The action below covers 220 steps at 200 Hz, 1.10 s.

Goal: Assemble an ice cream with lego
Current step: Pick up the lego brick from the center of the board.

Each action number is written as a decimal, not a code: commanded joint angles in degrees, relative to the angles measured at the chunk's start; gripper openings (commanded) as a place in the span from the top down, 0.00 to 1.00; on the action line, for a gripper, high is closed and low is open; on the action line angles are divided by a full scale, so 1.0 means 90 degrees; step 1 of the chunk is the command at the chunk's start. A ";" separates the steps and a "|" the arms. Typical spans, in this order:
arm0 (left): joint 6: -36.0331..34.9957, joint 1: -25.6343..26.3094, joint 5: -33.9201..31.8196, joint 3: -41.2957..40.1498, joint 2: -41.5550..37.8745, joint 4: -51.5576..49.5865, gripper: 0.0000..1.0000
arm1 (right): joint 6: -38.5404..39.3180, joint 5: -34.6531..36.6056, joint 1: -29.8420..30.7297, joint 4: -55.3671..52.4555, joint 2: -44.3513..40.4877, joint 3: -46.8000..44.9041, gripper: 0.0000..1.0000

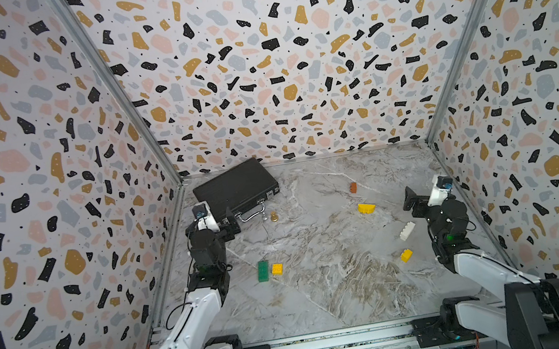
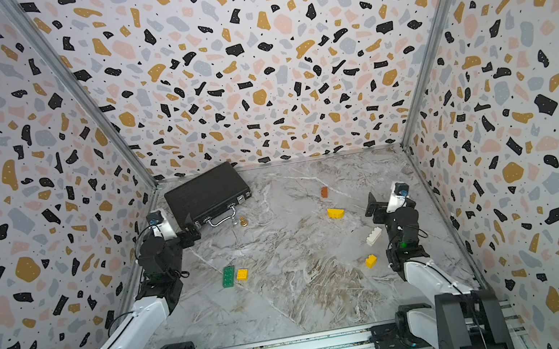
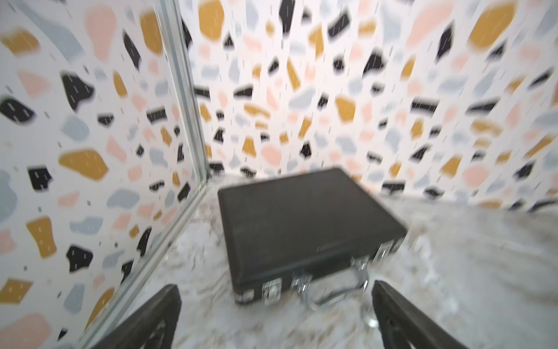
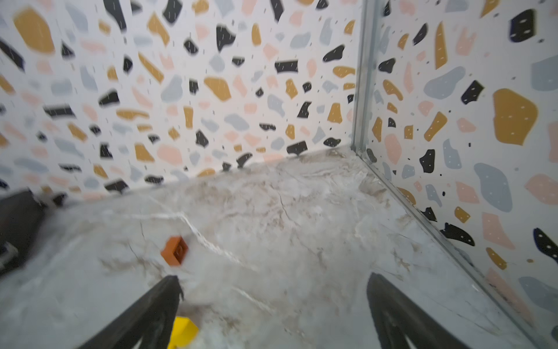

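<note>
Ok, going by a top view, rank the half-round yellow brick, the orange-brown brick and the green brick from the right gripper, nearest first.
From the right gripper:
1. Half-round yellow brick, beside it, toward the middle.
2. Orange-brown brick, farther back, toward the rear wall.
3. Green brick, far across, on the left side.

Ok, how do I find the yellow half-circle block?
Start at the black case in the far corner, then look across the table toward the right gripper. The half-round block lies there, just nearer than the orange block. It is the only yellow block with a curved side.
</note>
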<state>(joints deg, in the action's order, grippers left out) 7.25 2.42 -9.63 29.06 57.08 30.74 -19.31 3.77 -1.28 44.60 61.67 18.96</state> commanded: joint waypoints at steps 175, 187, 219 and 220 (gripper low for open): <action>0.1968 0.1646 0.2226 0.3056 0.2187 -0.5317 0.01 | -0.0204 -0.0888 0.2406 -0.9164 0.4005 0.6067 0.17; 0.1958 0.1673 0.2237 0.3161 0.2268 -0.5493 0.01 | -0.0079 -0.0992 0.2509 -0.9121 0.3979 0.6117 0.17; 0.1876 0.1791 0.2113 0.3248 0.2355 -0.5703 0.01 | -0.0018 -0.1860 0.2860 -0.9142 0.4137 0.6426 0.18; 0.1864 0.1796 0.2109 0.3252 0.2362 -0.5712 0.00 | -0.0020 -0.1857 0.2878 -0.9143 0.4141 0.6432 0.18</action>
<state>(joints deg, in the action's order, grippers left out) 25.87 17.72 9.17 55.51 78.30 -17.26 -21.06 -8.95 21.80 -35.97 99.22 73.30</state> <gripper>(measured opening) 0.995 0.825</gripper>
